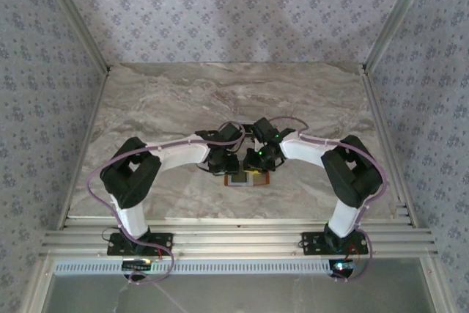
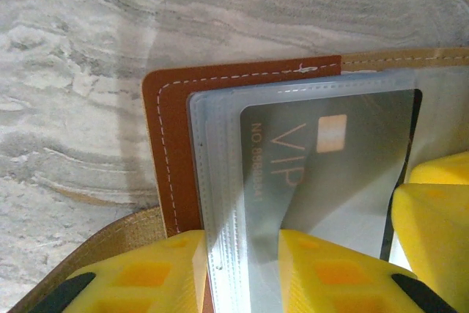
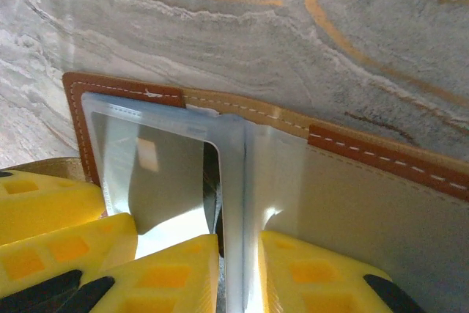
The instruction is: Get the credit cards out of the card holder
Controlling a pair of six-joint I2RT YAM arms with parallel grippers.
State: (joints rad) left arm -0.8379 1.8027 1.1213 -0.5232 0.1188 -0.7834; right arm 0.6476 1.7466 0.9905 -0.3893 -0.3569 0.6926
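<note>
Left wrist view: the grey credit card point(image 2: 344, 188) reads "VIP" and "NO 888…" — lettering running toward 6 o'clock — sleeved in the open card holder point(image 2: 172, 159), flat on the marble table point(image 2: 73, 71). Both the left gripper point(image 2: 242, 262) and right gripper point(image 3: 238, 262) are part open over its clear sleeves point(image 3: 249, 181).

I see holder point(image 2: 172, 159) lying open on table, tan leather, clear sleeves inside. Grey VIP card point(image 2: 330, 174) tucked in one of them.

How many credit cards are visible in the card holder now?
1. A grey-silver VIP card sits inside the clear sleeve of the open card holder, as the left wrist view shows. A second card may be hidden behind it.
</note>
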